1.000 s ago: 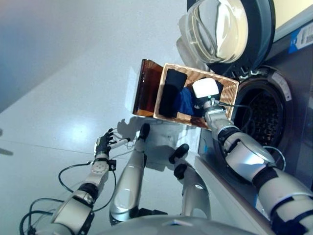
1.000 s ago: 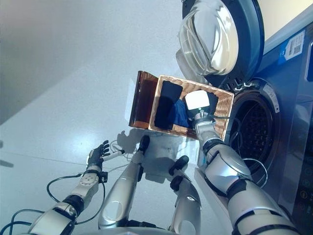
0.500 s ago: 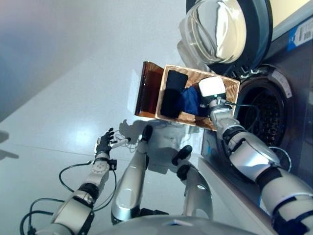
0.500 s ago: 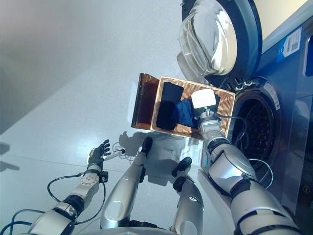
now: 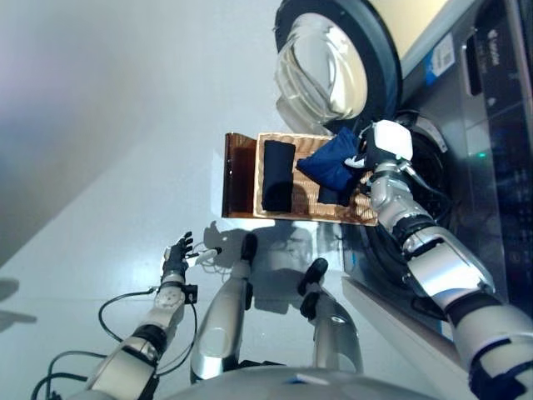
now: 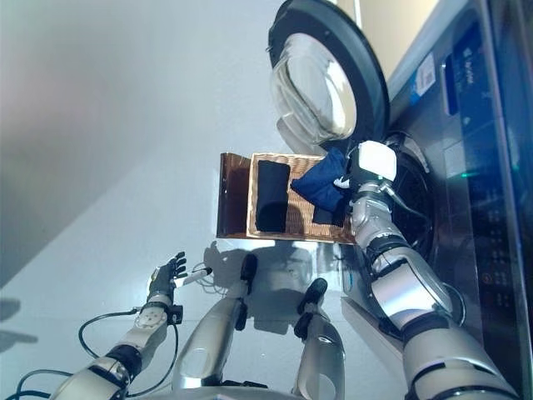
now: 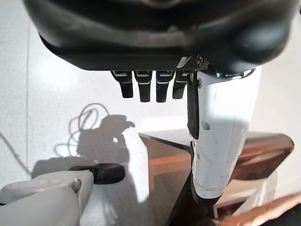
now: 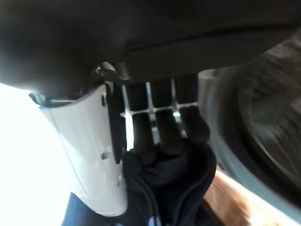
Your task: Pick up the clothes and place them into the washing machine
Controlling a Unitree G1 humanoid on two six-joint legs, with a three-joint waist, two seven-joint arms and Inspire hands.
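A shallow wicker basket (image 5: 305, 197) rests on a dark brown box (image 5: 238, 177) beside the washing machine. A black folded cloth (image 5: 277, 175) lies in the basket's left part. My right hand (image 5: 369, 160) is shut on a dark blue cloth (image 5: 331, 163) and holds it above the basket's right end, next to the machine's open drum (image 5: 429, 162). In the right wrist view my fingers (image 8: 167, 134) curl into the blue cloth (image 8: 171, 183). My left hand (image 5: 176, 253) hangs open low over the floor, away from the basket.
The machine's round glass door (image 5: 329, 67) stands open above the basket. The machine's dark front panel (image 5: 500, 108) runs along the right. Pale floor (image 5: 108, 150) spreads to the left of the box.
My right hand has lifted the blue cloth out of the basket and toward the drum opening. The camera has shifted. My left hand has stayed put.
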